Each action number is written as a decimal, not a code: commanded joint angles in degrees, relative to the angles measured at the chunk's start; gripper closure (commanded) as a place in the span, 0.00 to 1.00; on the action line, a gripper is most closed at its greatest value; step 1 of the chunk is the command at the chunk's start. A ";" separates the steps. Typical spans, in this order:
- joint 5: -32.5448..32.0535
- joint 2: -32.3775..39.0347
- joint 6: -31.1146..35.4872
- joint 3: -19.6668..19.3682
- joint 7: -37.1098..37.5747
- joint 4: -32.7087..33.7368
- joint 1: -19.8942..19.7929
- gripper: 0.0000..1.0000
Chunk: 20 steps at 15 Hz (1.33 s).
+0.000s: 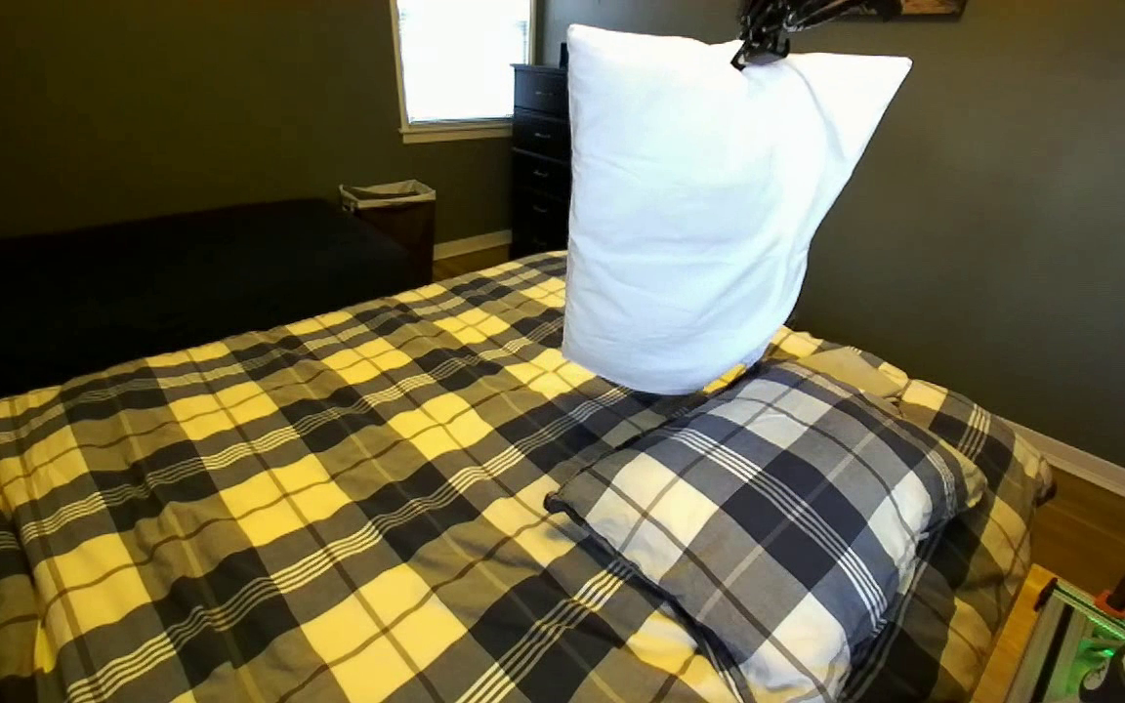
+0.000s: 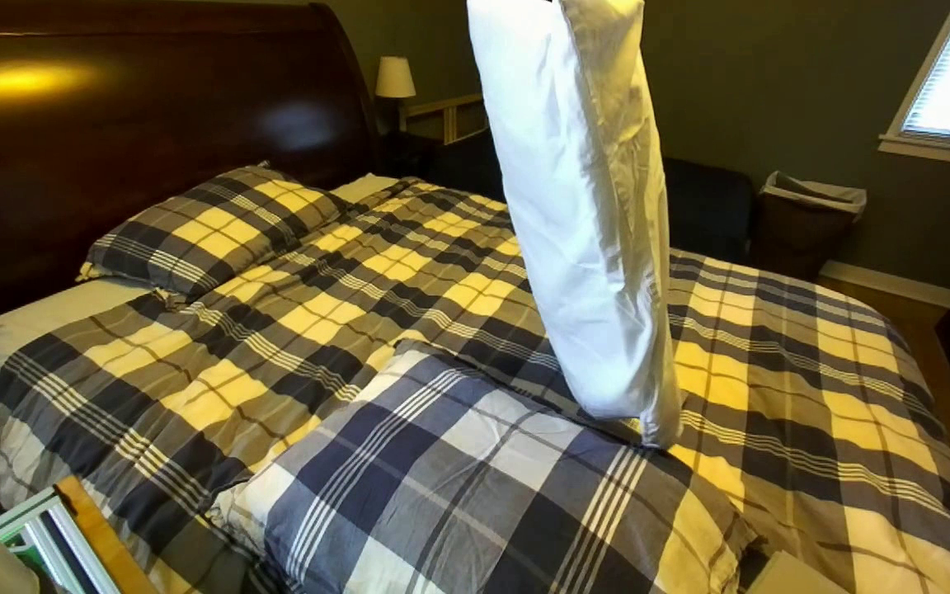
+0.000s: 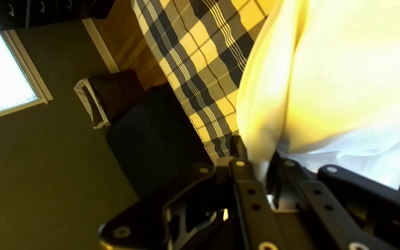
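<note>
My gripper (image 1: pixel 763 49) is shut on the upper edge of a white pillow (image 1: pixel 689 215). The pillow hangs upright over the bed (image 1: pixel 328 469). In the wrist view, the fingers (image 3: pixel 258 154) pinch a fold of the white pillow (image 3: pixel 352 73). In an exterior view the pillow (image 2: pixel 557 214) shows edge-on and the gripper is out of frame above. A plaid pillow (image 1: pixel 768 498) lies on the bed below; it also shows in an exterior view (image 2: pixel 475 487). The white pillow's lower end is close to its edge; I cannot tell whether they touch.
Another plaid pillow (image 2: pixel 219 223) lies by the dark headboard (image 2: pixel 153 115). A lamp (image 2: pixel 395 78) stands beyond the bed. A hamper (image 1: pixel 396 220), a dark dresser (image 1: pixel 540 161) and a low dark piece of furniture (image 1: pixel 182 273) stand around it. A metal frame (image 1: pixel 1051 635) is at the near corner.
</note>
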 commanded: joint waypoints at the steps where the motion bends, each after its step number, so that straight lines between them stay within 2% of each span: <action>1: -5.16 -5.53 1.19 -0.86 -0.13 -2.85 -0.26 0.97; 7: -15.73 -11.97 0.25 -0.21 5.65 -7.42 -1.51 0.97; 12: -27.80 -16.46 -1.05 1.74 18.02 -11.75 -4.58 0.97; 20: -39.21 -21.28 -9.60 1.00 30.90 -15.13 -5.84 0.97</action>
